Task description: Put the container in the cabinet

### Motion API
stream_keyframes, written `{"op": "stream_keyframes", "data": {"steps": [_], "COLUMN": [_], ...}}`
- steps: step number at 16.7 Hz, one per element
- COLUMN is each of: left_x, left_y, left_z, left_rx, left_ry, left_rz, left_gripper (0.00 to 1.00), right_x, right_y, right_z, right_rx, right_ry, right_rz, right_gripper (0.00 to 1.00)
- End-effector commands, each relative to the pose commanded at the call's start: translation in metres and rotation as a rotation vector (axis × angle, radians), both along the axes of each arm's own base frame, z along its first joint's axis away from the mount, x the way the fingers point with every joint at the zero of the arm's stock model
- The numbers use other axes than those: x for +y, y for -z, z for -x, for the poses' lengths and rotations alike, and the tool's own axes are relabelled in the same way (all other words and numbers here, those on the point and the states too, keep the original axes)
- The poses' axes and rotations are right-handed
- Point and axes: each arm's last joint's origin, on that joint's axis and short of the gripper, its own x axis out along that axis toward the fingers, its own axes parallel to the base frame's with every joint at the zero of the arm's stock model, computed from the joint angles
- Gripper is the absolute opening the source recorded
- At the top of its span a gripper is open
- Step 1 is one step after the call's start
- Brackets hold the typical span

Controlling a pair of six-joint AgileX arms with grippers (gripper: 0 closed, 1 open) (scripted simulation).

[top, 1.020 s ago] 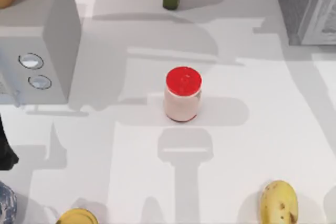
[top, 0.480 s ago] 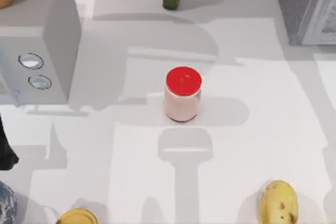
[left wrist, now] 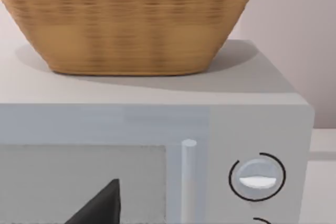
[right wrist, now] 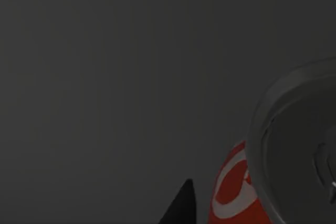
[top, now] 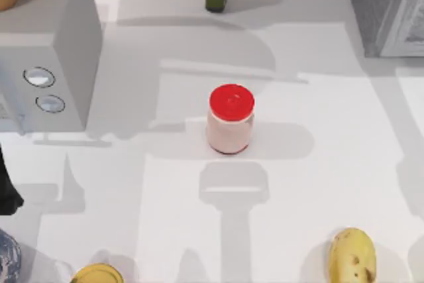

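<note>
The cabinet (top: 387,8) is seen at the table's far right corner; in the right wrist view a dim grey surface lies behind the container (right wrist: 247,192). The container, red band and silver top, is seen right beside a dark fingertip (right wrist: 181,205) of the right gripper; grip state cannot be told. The pink jar (top: 230,120) is unchanged mid-table. The shadow at the right edge is seen shifted since earlier. The left gripper (left wrist: 100,205) is parked facing the knobbed grey box (left wrist: 157,150).

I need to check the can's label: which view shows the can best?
The right wrist view: the can sits close up, its silver top and red band with white lettering visible against dark grey. The top view has the jar and cabinet instead; the left wrist view faces the knobbed box.
</note>
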Motion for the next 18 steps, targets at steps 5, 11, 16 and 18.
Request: {"op": "stream_keyframes", "data": {"steps": [5,11,16,18], "left_x": [0.0,0.0,0.0,0.0], "left_y": [0.0,0.0,0.0,0.0], "left_z": [0.0,0.0,0.0,0.0], "left_rx": [0.0,0.0,0.0,0.0], "left_ry": [0.0,0.0,0.0,0.0], "left_rz": [0.0,0.0,0.0,0.0], "left_gripper": [1.0,1.0,1.0,1.0], "right_x": [-0.001,-0.005,-0.005,-0.005], "right_y": [0.006,0.009,0.009,0.009], "right_z": [-0.026,-0.037,-0.037,-0.037], "right_rx": [0.0,-0.008,-0.008,-0.008], "right_ry": [-0.002,-0.003,-0.003,-0.003], "right_rz": [0.0,-0.002,-0.002,-0.002], "right_gripper": [0.0,0.0,0.15,0.3]}}
